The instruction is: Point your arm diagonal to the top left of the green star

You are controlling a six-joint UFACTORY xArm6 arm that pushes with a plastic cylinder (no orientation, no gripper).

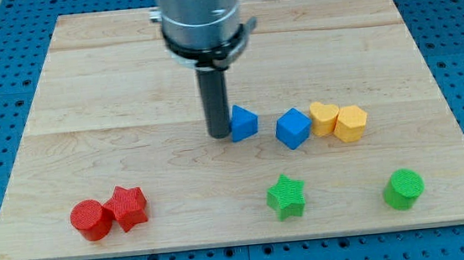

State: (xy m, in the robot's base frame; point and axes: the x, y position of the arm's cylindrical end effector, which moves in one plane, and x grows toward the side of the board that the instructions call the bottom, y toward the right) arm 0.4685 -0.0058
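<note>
The green star [286, 196] lies near the view's bottom, right of centre. My tip [219, 134] rests on the board just left of a blue triangular block [243, 122], close to it or touching. The tip is up and to the left of the green star, well apart from it. A blue cube [293, 128] sits right of the triangular block.
A yellow heart [324, 118] and a yellow hexagonal block [351, 124] touch each other right of the blue cube. A green cylinder [404, 189] is at the bottom right. A red cylinder [91, 220] and a red star [128, 208] sit at the bottom left. The wooden board [111, 90] lies on a blue pegboard.
</note>
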